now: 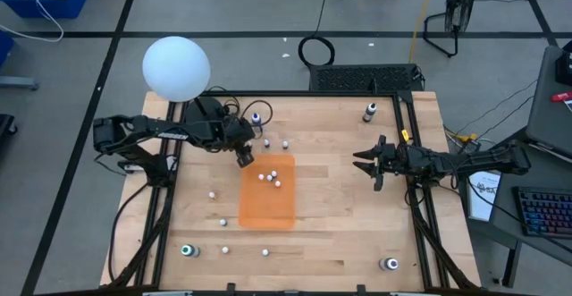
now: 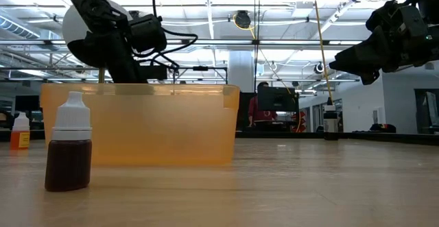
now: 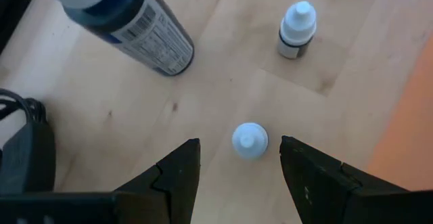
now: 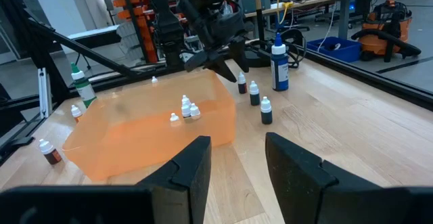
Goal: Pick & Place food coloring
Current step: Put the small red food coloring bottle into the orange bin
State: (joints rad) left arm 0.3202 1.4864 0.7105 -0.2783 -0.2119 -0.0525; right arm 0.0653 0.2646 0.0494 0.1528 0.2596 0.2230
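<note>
Directly under the half-open, empty left pincer stands a light, slippery little bottle, probably best pinched across its body.

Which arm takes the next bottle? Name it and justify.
Left. Its open gripper hangs right over a small bottle beside the orange bin; the right gripper waits open, far off.
</note>
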